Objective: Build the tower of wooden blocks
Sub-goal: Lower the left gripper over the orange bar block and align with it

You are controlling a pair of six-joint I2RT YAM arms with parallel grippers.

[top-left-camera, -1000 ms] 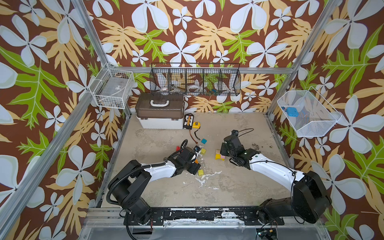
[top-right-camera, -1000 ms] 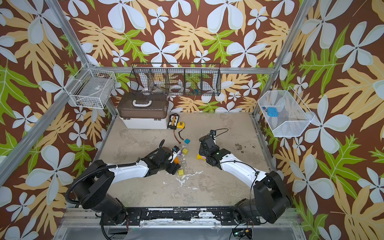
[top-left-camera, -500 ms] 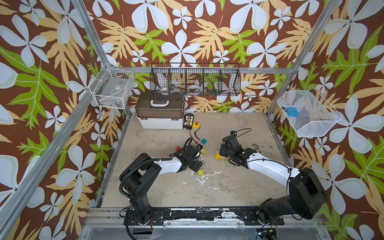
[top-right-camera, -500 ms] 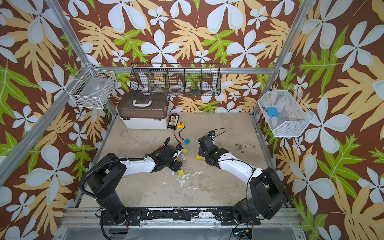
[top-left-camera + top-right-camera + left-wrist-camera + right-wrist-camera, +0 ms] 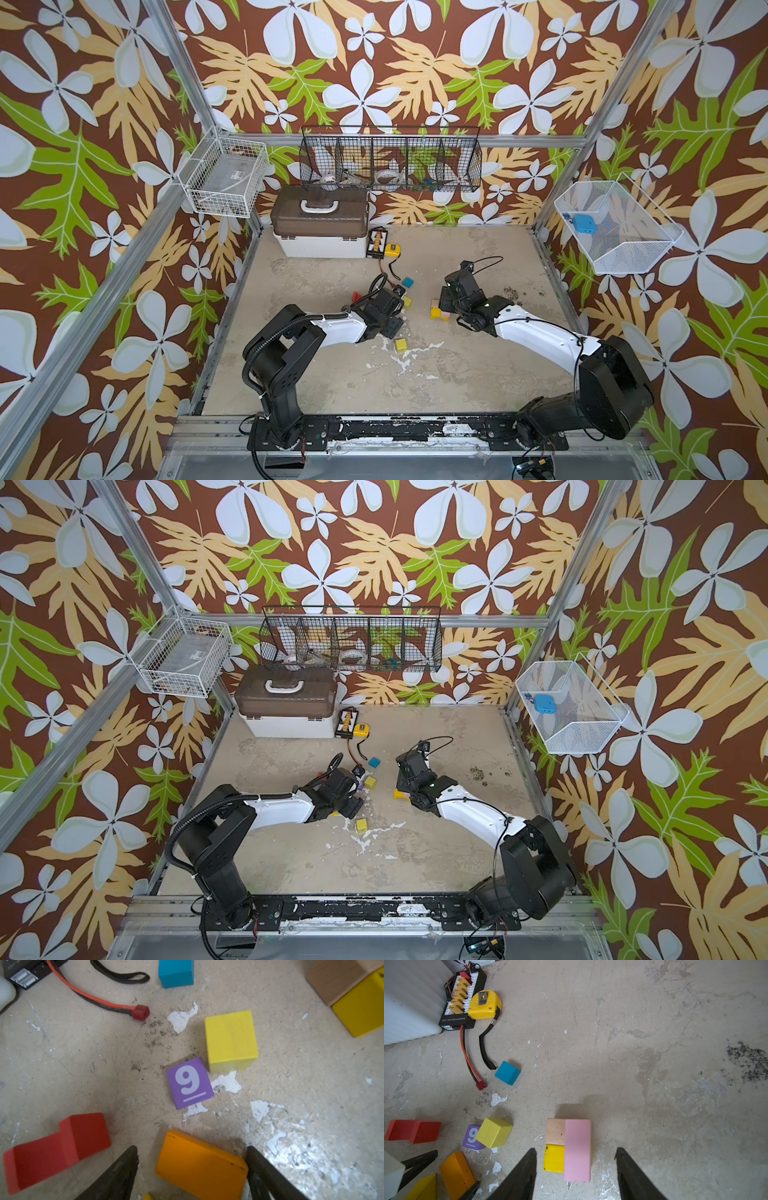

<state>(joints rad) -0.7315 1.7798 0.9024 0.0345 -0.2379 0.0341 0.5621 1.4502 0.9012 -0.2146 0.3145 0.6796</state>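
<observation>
In the left wrist view an orange block (image 5: 201,1165) lies flat on the floor between the fingers of my left gripper (image 5: 191,1149). The jaws are open, with a gap on one side. Around it lie a red piece (image 5: 54,1149), a purple "9" block (image 5: 190,1083), a yellow cube (image 5: 230,1041) and a teal cube (image 5: 176,972). My right gripper (image 5: 575,1150) hangs open astride a pink bar (image 5: 577,1150), which lies along a tan block (image 5: 555,1131) and a yellow block (image 5: 554,1158). Both top views show this low group (image 5: 438,313) (image 5: 401,794).
A brown-lidded white toolbox (image 5: 320,226) stands at the back left, with a black connector board (image 5: 463,999), a yellow tape measure (image 5: 484,1004) and a red-black cable (image 5: 467,1057) beside it. A lone yellow cube (image 5: 401,344) sits nearer the front. Wire baskets (image 5: 390,160) hang on the walls.
My left arm has stretched forward a little, bringing its gripper over the orange block. The right arm has barely moved.
</observation>
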